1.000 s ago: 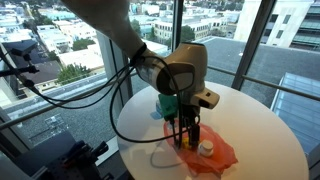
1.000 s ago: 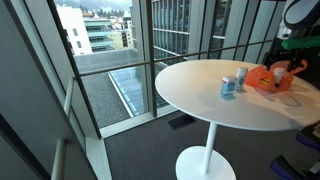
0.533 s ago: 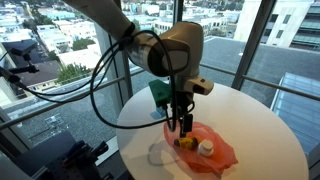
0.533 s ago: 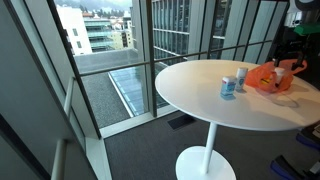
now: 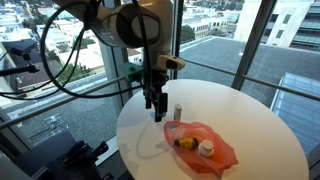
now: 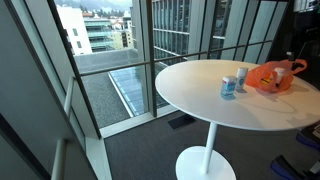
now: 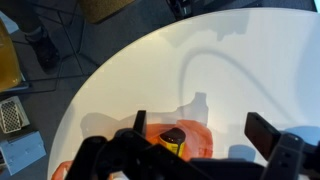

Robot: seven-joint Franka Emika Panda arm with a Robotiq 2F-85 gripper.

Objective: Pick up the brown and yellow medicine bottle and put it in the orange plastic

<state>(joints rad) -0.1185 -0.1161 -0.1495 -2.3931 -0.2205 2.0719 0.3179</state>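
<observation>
In an exterior view the end effector (image 5: 155, 108) hangs above the round white desk (image 5: 262, 128), up and to one side of the orange plastic (image 5: 218, 156), where the brown and yellow medicine bottle (image 5: 183, 143) lies. In an exterior view the orange plastic (image 6: 266, 81) sits near two small bottles (image 6: 228, 88). In the wrist view the end effector's fingers (image 7: 264, 131) are spread and empty, with the medicine bottle (image 7: 172, 143) on the orange plastic below.

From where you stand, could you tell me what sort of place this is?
Probably an upper-floor office or lounge in a city: floor-to-ceiling windows, rooftops below outside, and a round white pedestal table.
</observation>
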